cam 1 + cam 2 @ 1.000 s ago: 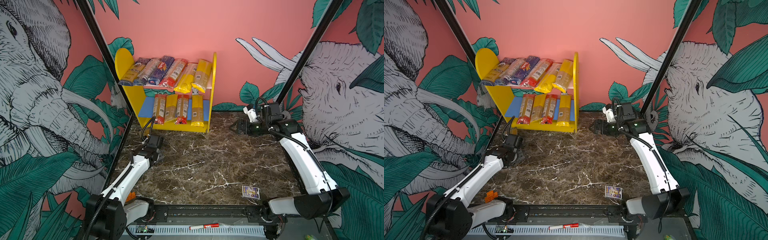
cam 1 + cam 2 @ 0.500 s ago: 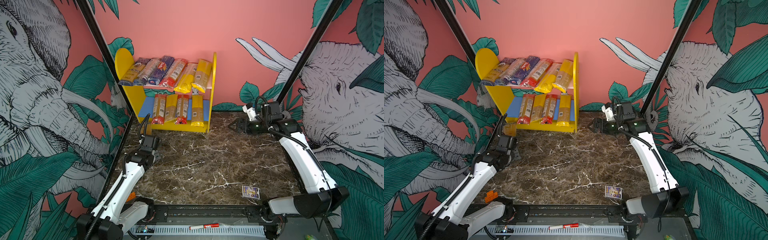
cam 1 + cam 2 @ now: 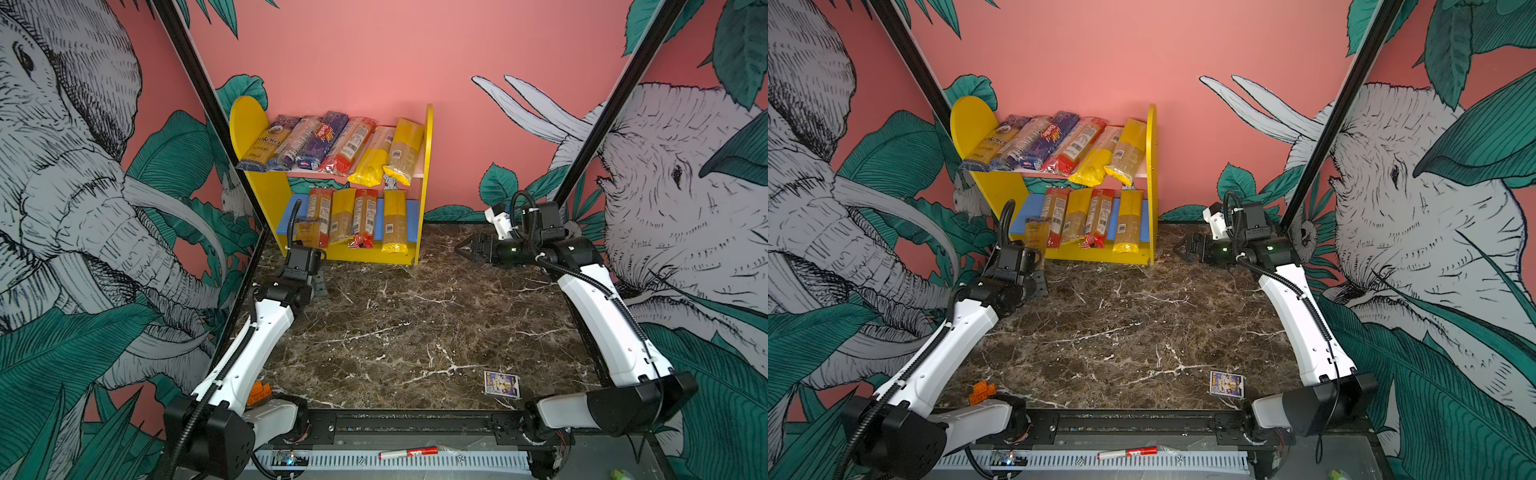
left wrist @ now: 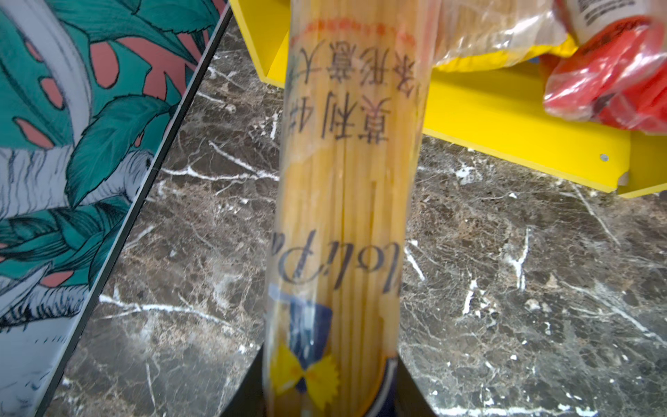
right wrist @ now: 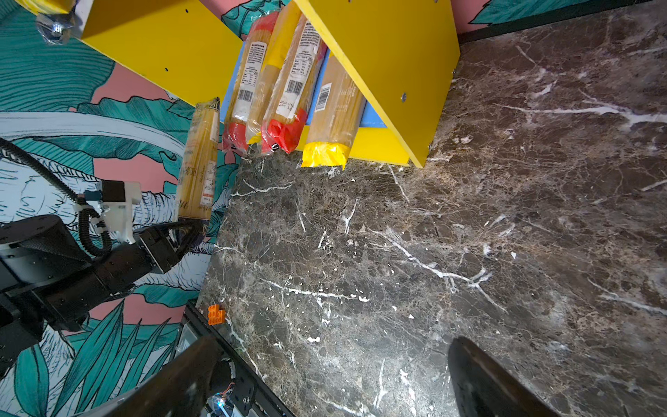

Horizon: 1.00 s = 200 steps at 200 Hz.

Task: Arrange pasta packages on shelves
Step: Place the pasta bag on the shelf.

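Observation:
The yellow shelves [image 3: 427, 166] stand against the back wall. Several pasta packages [image 3: 332, 143] lie side by side on the pale pink upper board. Several more [image 3: 363, 216] lie on the blue lower board [image 3: 411, 214]. My left gripper [image 4: 330, 382] is shut on the end of one clear packet of spaghetti [image 4: 346, 202]. That packet [image 3: 308, 232] points at the left end of the lower board, its far tip at the shelf's front edge. My right gripper [image 3: 462, 249] hovers open and empty to the right of the shelves, its fingers [image 5: 483, 379] wide apart over the marble.
A small purple-blue card box [image 3: 501, 384] lies front right on the marble floor. An orange toy block [image 3: 258, 392] sits at the front left corner. A red marker [image 3: 409, 452] rests on the front rail. The painted left wall [image 3: 232, 266] runs close beside the left arm.
The left arm has pushed forward toward the shelves, bringing the held packet up to the lower board's left end. The right arm has barely moved.

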Available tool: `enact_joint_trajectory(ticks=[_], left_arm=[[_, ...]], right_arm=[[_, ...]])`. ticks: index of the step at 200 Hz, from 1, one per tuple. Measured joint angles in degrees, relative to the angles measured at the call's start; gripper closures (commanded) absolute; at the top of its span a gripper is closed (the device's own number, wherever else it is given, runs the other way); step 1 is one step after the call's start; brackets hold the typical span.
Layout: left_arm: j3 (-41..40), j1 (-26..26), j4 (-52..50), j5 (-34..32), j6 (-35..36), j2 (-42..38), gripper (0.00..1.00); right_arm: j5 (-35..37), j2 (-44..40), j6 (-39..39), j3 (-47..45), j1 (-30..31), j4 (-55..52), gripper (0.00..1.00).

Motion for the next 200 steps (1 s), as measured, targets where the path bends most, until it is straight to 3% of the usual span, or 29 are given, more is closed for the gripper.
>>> enact_joint_trajectory(ticks=[65,126,200], left_arm=[[5.4,5.7,3.5,3.8,4.7,8.5,1.0],[15.8,9.4,9.6,7.6,9.0,21.4,1.0],[27.9,13.7,12.2,11.8,12.3,33.1,1.0]], right_arm=[[0.4,3.1,1.5,0.5,0.0,1.3,0.01],[2.4,9.1,1.6,9.0,0.0,1.2,0.01],[4.3,10.8,3.1,11.6,0.0,0.9,0.01]])
